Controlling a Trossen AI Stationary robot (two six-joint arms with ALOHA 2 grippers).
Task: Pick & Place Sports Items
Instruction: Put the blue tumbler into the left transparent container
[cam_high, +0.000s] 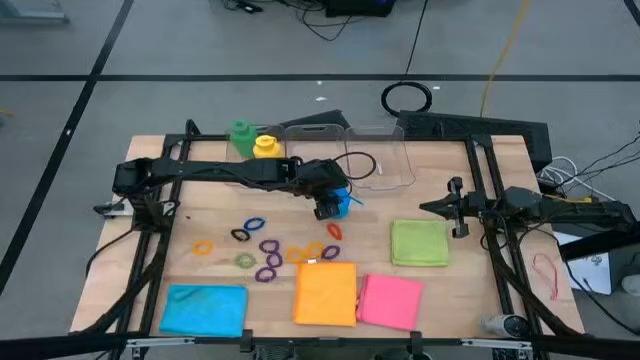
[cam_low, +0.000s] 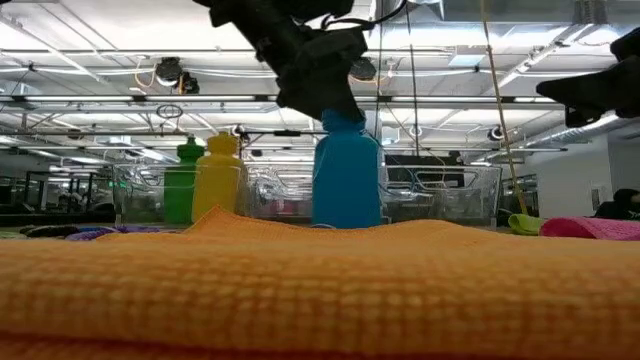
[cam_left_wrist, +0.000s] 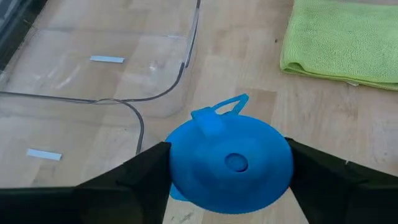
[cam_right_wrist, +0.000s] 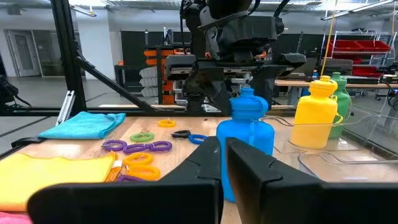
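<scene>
**Blue bottle held at its top by the left arm**

The blue bottle (cam_high: 341, 203) stands upright on the wooden tabletop (cam_high: 440, 285), near the middle, just in front of a clear bin (cam_high: 378, 160). The left gripper (cam_high: 328, 207) is above it, and in the left wrist view its two dark fingers (cam_left_wrist: 134, 180) stand one on each side of the bottle's round top, partly closed and touching it. In the low view the bottom of the bottle seems to rest on the tabletop, but an orange cloth (cam_high: 326, 293) in front hides the exact contact.

The yellow bottle (cam_high: 265, 146) and the green bottle (cam_high: 242, 134) stand side by side at the far edge of the tabletop, inside a clear bin.

Many small rings (cam_high: 268, 254) in purple, orange, green and black lie scattered on the tabletop between the blue bottle and the cloths. Along the near edge the blue cloth (cam_high: 204, 308), the orange cloth and the pink cloth (cam_high: 390, 300) lie in a row. The pink cloth touches the orange one. The green cloth (cam_high: 419, 242) lies apart, more to the right.

The right gripper (cam_high: 457, 209) waits at the right side of the tabletop, beside the green cloth. Its fingers (cam_right_wrist: 205, 165) are fully closed and hold nothing.
</scene>
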